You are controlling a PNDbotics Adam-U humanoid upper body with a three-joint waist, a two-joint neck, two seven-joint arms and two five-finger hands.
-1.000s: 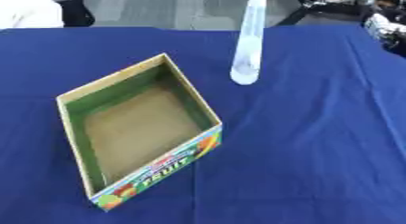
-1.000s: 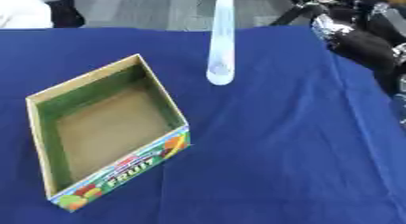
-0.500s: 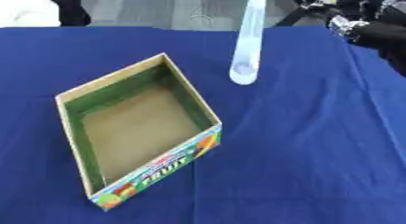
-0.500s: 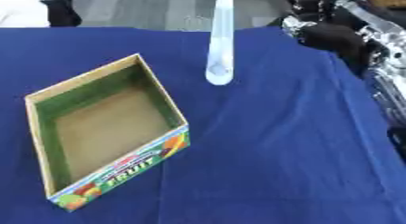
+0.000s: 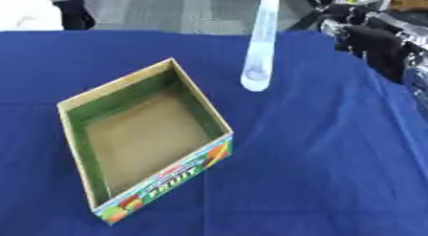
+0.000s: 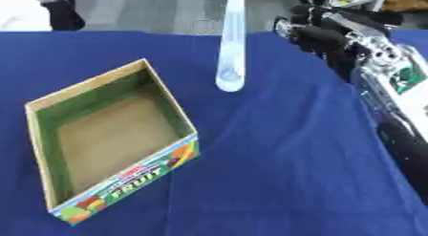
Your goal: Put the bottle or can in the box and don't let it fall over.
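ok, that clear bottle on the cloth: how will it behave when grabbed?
The bottle is tall, narrow and standing upright, so a sideways nudge from the right robot hand would probably tip it. It looks clear and possibly empty, so likely light. Its smooth round wall may slip, and it would roll if it fell.

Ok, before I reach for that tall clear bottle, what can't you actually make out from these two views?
- Tall clear plastic bottle: its top is cut off by the upper edge in both views.
- Right hand: blurred, so finger pose is unreadable.
- Left hand: in neither view.
- Open cardboard fruit box: only "FRUIT" reads; the smaller print is blurred.
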